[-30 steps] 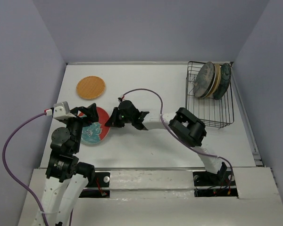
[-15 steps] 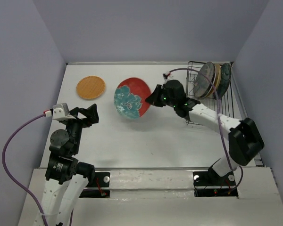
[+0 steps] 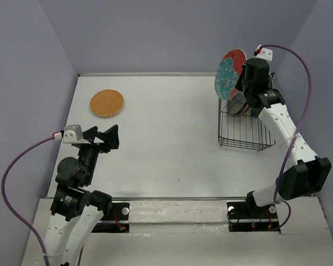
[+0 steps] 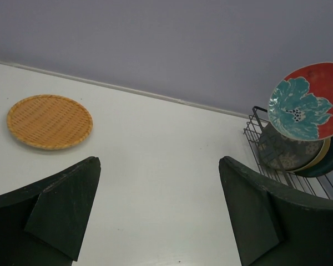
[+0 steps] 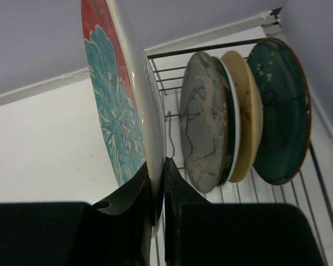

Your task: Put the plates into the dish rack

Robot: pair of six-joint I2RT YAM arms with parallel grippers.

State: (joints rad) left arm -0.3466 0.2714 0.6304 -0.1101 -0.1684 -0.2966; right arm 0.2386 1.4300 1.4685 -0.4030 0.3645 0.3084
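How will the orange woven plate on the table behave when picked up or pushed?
The orange plate lies flat with a low rim on the smooth table, so a push would probably slide it, and catching its edge may be hard. Its woven look suggests it is light, perhaps slightly flexible.

Right gripper point(image 5: 158, 177), clamped on red-and-teal plate point(image 5: 119, 111): standing plates point(image 5: 233, 116) crowd its right side, with only a narrow gap between. Dish rack point(image 3: 245, 138) slots below and nearer its arm base are unoccupied. Left gripper point(image 4: 159, 166), jaws apart: bare table point(image 4: 155, 133) ahead, orange plate point(image 4: 50, 121) ahead-left.
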